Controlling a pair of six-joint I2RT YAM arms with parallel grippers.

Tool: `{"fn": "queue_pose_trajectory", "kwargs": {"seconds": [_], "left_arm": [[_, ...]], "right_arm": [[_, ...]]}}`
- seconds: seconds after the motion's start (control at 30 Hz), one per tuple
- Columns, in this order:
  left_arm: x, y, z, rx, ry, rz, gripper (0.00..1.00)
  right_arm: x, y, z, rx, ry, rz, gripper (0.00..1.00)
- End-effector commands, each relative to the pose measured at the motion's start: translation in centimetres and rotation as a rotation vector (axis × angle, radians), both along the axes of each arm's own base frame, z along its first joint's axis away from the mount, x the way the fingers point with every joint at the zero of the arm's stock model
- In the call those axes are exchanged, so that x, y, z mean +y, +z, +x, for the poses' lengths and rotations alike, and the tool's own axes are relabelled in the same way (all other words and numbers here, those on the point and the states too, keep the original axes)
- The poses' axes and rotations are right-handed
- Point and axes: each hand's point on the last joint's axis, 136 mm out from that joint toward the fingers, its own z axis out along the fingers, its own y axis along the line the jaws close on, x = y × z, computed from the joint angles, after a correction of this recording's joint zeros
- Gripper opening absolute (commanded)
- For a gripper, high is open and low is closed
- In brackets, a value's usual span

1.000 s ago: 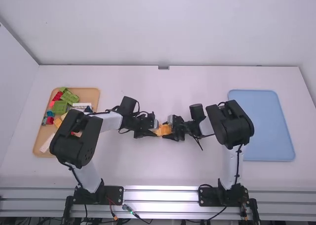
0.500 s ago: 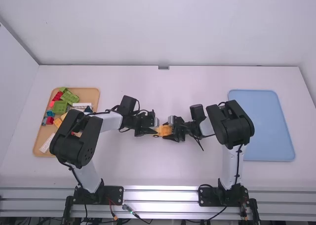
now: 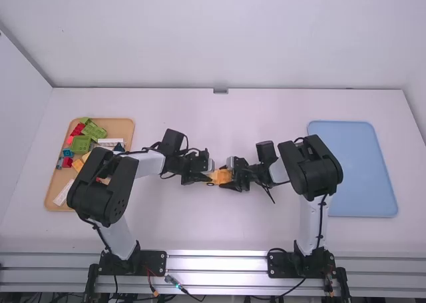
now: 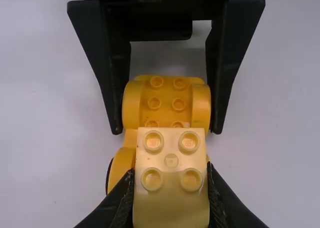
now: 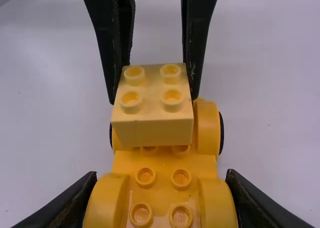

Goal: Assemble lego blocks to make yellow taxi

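Where your two claws face each other near mid-table, taking 12 o'clock as away from the arm bases, the base (image 5: 161, 203) runs lengthwise from 9 to 3 o'clock. Your left claw (image 4: 170, 188) is clamped on the pale brick (image 5: 152, 130); your right claw (image 5: 162, 178) grips the base by its raised sides, towards 3 o'clock.

Finding: the brick overlaps the studs at the 9 o'clock end of the base, roughly square to its long axis, and your left claw is nearer that end. Whether it is fully seated, you cannot tell.

In my judgement, you should press the brick straight down while the right claw braces the base; a tilt could leave one row of studs unseated. The table (image 3: 219, 230) looks flat and smooth, so the base may slide if your grip slackens.

The tan tray (image 3: 121, 126), with loose blocks (image 3: 80, 144), lies well apart at 9 o'clock; the blue tray (image 3: 359, 170) lies at 3, the wall (image 3: 219, 36) at 12.
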Motion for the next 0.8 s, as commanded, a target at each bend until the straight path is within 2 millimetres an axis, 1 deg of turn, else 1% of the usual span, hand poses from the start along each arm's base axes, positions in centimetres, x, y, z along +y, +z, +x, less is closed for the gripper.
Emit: {"fn": "queue_pose_trajectory", "kwargs": {"seconds": [0.0, 0.3, 0.4, 0.6, 0.77], "left_arm": [[0.42, -0.42, -0.09, -0.006, 0.007, 0.03, 0.02], [0.79, -0.75, 0.09, -0.005, 0.019, 0.048, 0.02], [0.57, -0.68, -0.04, -0.005, 0.012, 0.043, 0.02], [1.04, -0.97, 0.11, -0.002, 0.026, 0.064, 0.02], [0.81, -0.93, 0.05, -0.005, 0.02, 0.06, 0.02]], "right_arm": [[-0.33, -1.28, -0.81, 0.046, -0.01, -0.031, 0.53], [-0.4, -1.39, -0.98, 0.059, -0.01, -0.036, 0.52], [-0.43, -1.45, -1.08, 0.066, -0.009, -0.038, 0.52], [-0.42, -1.52, -1.21, 0.074, -0.006, -0.042, 0.52], [-0.44, -1.59, -1.2, 0.086, -0.004, -0.048, 0.52]]}}
